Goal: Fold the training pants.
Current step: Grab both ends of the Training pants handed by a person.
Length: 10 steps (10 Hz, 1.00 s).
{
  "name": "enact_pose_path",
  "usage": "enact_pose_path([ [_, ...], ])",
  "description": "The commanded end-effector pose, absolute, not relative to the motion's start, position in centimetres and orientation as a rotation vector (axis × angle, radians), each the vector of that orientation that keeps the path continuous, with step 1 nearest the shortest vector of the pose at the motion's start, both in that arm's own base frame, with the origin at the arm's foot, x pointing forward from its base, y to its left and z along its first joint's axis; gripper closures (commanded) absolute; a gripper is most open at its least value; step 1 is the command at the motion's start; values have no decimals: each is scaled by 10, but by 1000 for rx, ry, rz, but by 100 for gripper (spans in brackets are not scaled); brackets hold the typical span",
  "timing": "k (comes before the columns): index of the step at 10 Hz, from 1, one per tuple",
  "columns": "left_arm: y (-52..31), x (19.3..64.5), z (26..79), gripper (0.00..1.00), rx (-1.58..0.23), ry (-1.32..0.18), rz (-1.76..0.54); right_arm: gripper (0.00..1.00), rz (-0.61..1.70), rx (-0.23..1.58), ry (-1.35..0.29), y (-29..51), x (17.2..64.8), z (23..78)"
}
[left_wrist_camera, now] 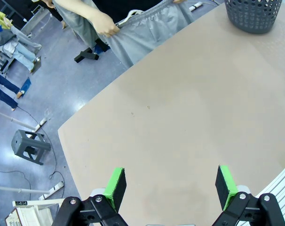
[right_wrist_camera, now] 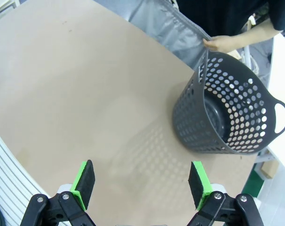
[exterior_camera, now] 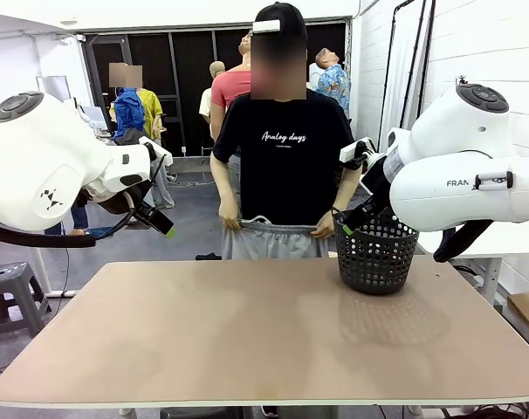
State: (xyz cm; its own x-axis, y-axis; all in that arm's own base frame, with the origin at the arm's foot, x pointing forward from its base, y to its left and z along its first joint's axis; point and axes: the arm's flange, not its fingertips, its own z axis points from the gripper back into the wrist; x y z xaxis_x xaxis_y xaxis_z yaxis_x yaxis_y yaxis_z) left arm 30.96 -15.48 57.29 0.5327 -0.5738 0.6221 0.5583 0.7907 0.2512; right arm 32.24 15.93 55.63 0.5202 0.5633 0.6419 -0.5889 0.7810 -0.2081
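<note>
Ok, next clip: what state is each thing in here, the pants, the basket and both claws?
training pants, unfolded, held up by the waistband in the person's hands, hanging beyond the far edge of the table.
black mesh basket, upright on the table, nothing seen inside.
left claw, open, holding nothing, above the table.
right claw, open, holding nothing, above the table near the basket.

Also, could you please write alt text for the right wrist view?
The right gripper, jaws open, hovers above the tan table where a black mesh basket stands. At the far edge, a person's hand holds the grey training pants by the waistband.
</note>
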Motion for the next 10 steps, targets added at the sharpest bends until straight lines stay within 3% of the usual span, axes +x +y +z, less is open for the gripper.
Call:
enact_pose_path([
  [1, -155, 310, 573, 0, 22, -750, -676, 0, 691, 39, -753, 160, 323, 555],
  [10, -155, 310, 573, 0, 22, -750, -676, 0, 691, 39, -753, 160, 323, 555],
])
